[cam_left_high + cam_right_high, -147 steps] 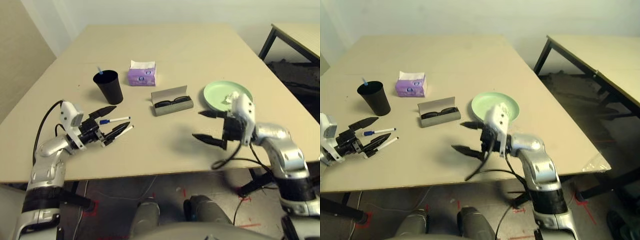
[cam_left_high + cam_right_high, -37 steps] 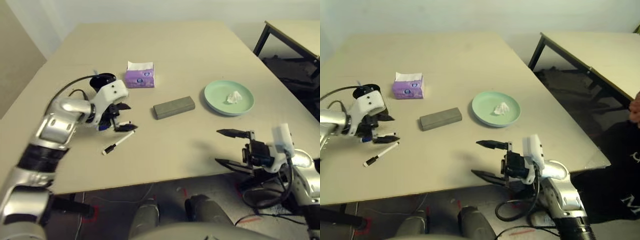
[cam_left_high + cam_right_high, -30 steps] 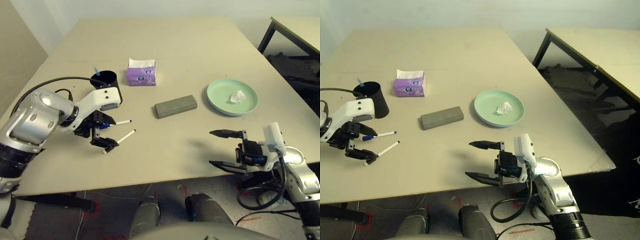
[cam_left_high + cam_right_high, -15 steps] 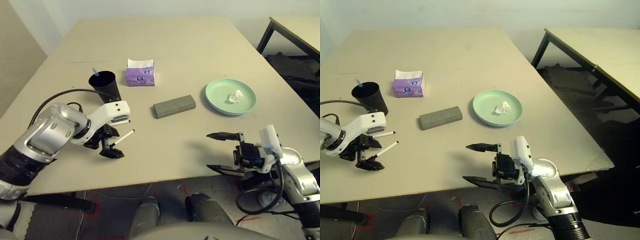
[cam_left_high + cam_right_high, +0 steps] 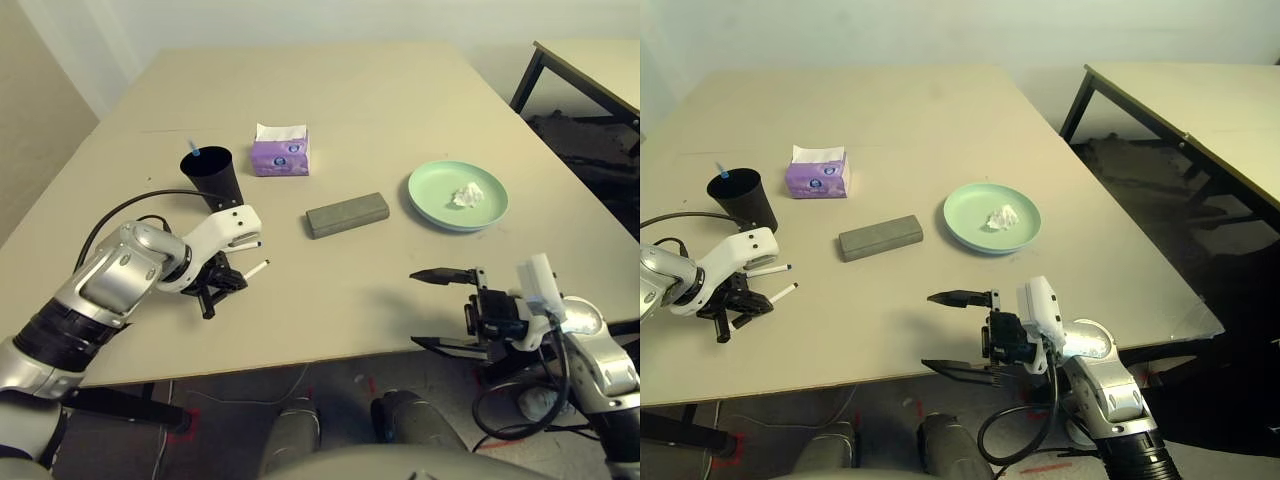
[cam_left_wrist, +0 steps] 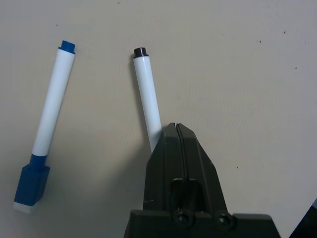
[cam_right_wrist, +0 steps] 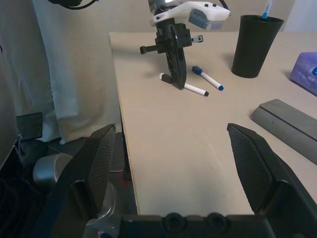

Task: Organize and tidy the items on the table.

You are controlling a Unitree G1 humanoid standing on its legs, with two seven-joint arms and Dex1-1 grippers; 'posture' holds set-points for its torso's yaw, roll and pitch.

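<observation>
My left gripper (image 5: 208,308) stands nearly upright over the beige table (image 5: 380,110), shut, with its tips (image 6: 176,130) down on the black-capped marker (image 6: 146,94). That marker (image 5: 254,270) lies flat; it is not pinched. The blue-capped marker (image 6: 45,129) lies loose beside it. The black cup (image 5: 212,175) stands just beyond with a blue-tipped thing in it. The grey glasses case (image 5: 347,214) lies closed mid-table. A white tissue wad (image 5: 465,193) sits on the green plate (image 5: 430,195). My right gripper (image 5: 417,308) hangs open at the near edge, holding nothing.
A purple tissue box (image 5: 280,152) stands to the right of the cup. A second, dark-legged table (image 5: 1200,100) stands off to the right. The near table edge runs just under my right gripper (image 7: 169,129), and bare tabletop stretches across the far half.
My left gripper has come down from open over the markers onto the black-capped marker and shut. The right gripper has stayed open at the near edge.
</observation>
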